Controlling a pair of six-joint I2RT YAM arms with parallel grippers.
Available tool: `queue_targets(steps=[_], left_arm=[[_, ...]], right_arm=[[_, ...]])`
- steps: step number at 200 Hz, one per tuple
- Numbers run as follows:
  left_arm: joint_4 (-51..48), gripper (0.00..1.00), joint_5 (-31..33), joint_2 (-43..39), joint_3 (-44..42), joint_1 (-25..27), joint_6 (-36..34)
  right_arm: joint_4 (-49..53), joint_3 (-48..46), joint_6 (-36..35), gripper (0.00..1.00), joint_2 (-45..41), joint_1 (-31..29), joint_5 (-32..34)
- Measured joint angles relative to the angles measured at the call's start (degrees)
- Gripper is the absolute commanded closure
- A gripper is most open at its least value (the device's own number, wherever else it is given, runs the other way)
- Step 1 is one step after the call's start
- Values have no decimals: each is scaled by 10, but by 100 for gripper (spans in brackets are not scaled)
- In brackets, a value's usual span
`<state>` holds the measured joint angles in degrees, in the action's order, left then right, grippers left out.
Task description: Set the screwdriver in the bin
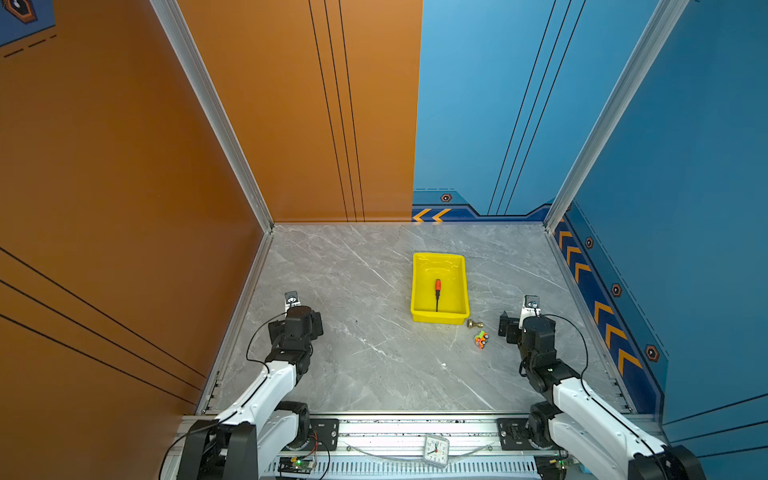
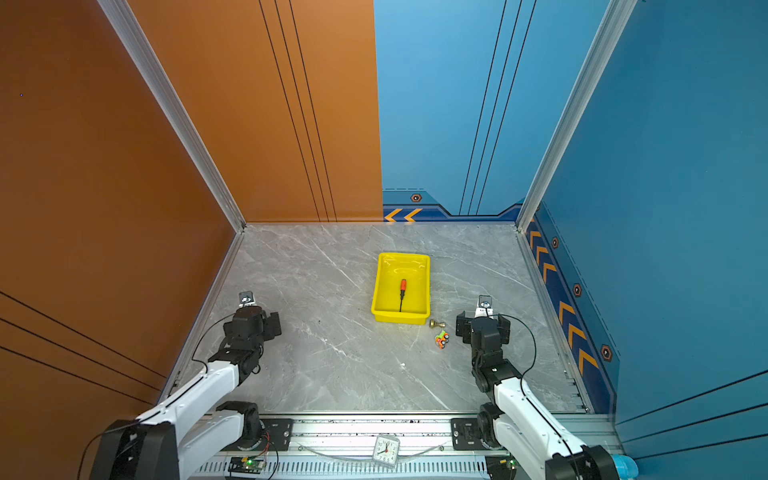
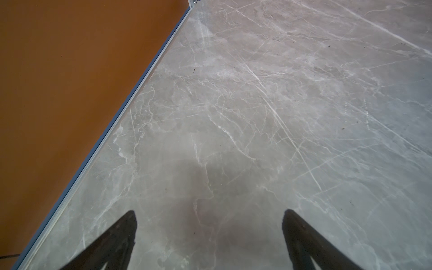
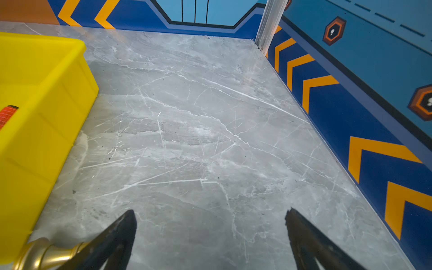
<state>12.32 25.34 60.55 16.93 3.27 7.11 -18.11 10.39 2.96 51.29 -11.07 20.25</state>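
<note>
The screwdriver (image 1: 437, 293) (image 2: 402, 293), orange-red handle and thin black shaft, lies inside the yellow bin (image 1: 439, 318) (image 2: 401, 318) with its handle toward the back wall. In the right wrist view only the end of the screwdriver's handle (image 4: 7, 114) shows over the bin's wall (image 4: 46, 93). My left gripper (image 1: 296, 322) (image 3: 209, 217) hovers open over bare marble at the left, far from the bin. To the right of the bin, my right gripper (image 1: 525, 328) (image 4: 210, 217) is open and holds nothing.
A small brass knob-like piece (image 1: 475, 324) (image 4: 46, 254) and a multicoloured toy (image 1: 481, 338) lie between the bin's near right corner and my right gripper. Orange and blue walls enclose the table. A small clock (image 1: 436, 451) sits on the front rail.
</note>
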Motion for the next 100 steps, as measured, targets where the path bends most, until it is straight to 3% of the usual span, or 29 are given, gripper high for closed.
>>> queue_targets(steps=[100], left_arm=[[308, 2, -82, 247, 51, -11, -40]], right_arm=[[-336, 37, -28, 0, 293, 55, -70]])
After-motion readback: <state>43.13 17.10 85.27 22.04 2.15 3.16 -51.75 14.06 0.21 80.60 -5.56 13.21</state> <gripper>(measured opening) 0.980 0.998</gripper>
